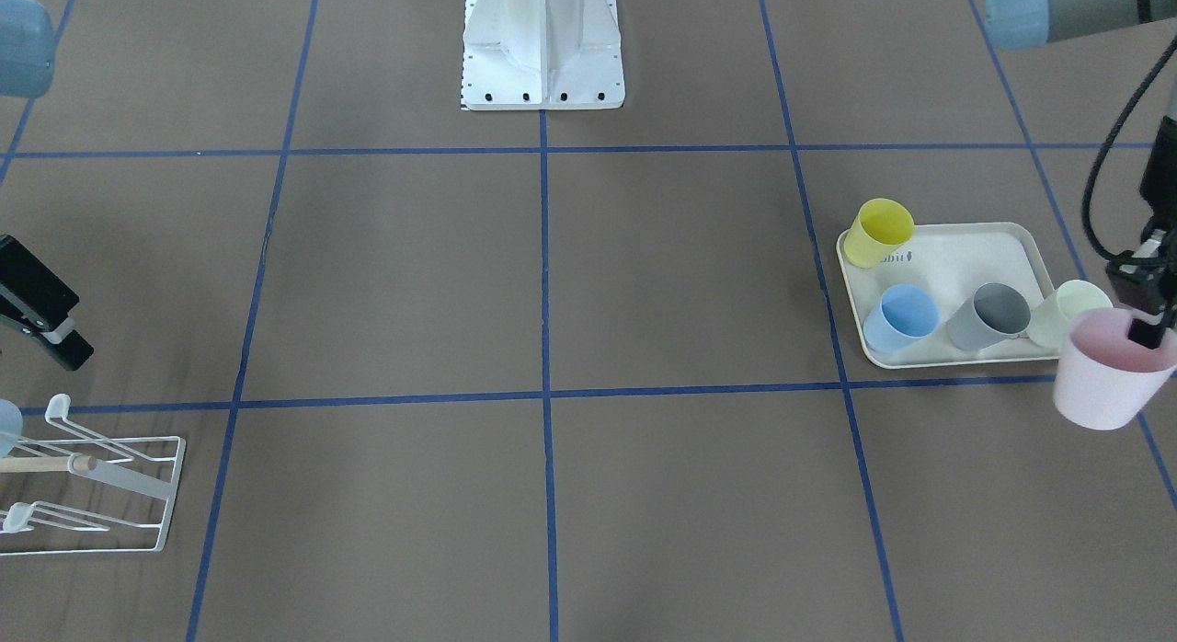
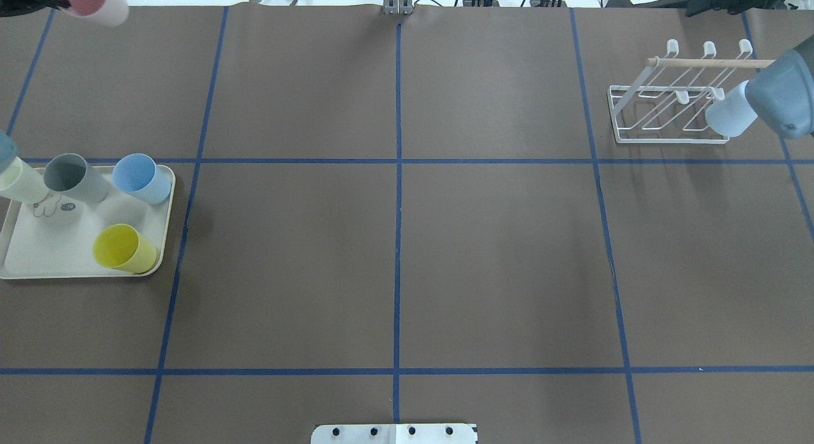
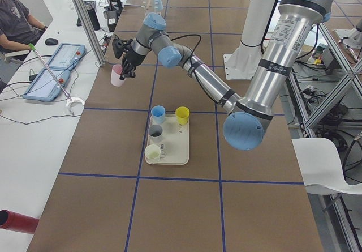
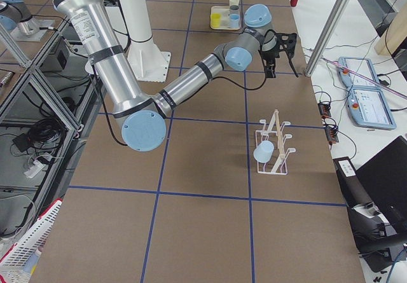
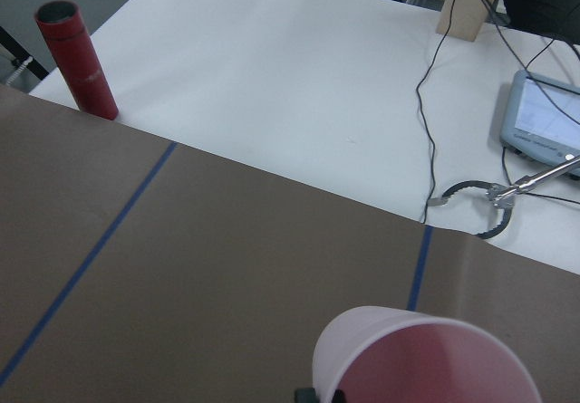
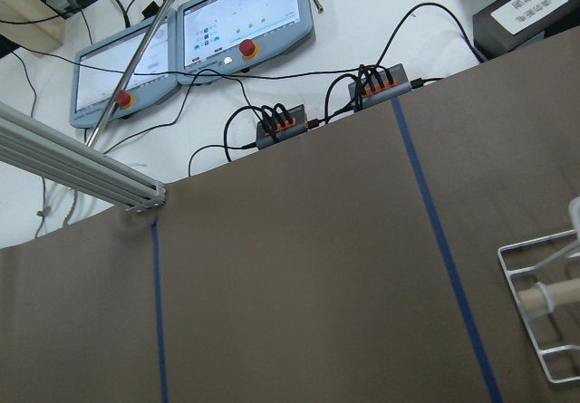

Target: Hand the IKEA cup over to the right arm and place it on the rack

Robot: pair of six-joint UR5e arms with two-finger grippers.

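Left claw (image 1: 1147, 329) pinches the pink plastic cup (image 1: 1108, 380) by its rim, far from the cream tray (image 1: 947, 226), maybe keeping sides free for the right claw (image 1: 41, 302), grip unclear.

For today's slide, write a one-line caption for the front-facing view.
Left gripper holds a pink cup by its rim beside the tray; the rack stands across the table.

Front view: rack (image 1: 119, 479) cut by left edge. Left wrist view: pink cup (image 5: 408, 358) cut by bottom edge. Left gripper (image 1: 1148, 329): inner fingertip visible inside cup.
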